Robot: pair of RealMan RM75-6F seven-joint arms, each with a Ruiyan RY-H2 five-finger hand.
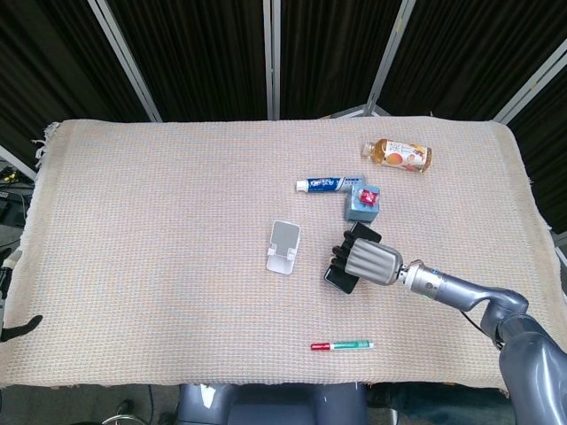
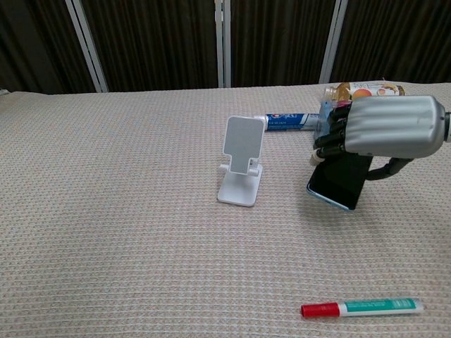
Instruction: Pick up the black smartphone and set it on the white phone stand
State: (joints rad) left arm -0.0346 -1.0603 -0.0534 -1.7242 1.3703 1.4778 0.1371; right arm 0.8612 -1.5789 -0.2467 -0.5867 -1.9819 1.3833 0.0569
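Near the right-centre of the cloth-covered surface [image 1: 133, 221], the right hand [image 1: 370, 262] [image 2: 392, 127] is gripping the phone [image 2: 339, 181] [image 1: 340, 278], its fingers [image 2: 331, 137] curling over the upper edge while the thumb is hooking behind; in the chest view the phone is hanging tilted with its lower end looking clear of the cloth. The stand [image 2: 241, 160] [image 1: 283, 246] is sitting upright near the phone, to its left, apart from it. Behind the hand, a blue box [image 1: 363, 202] with a red item on top is lying just beside a toothpaste tube [image 1: 330, 184] [image 2: 289, 121] whose blue-and-white label reads Crest. A bottle [image 1: 399, 154] with an orange fruit label is lying farther back. A marker [image 2: 362, 307] [image 1: 342, 345] with a red cap and green band is lying nearer the front edge. The left hand is partly in sight at the left edge.
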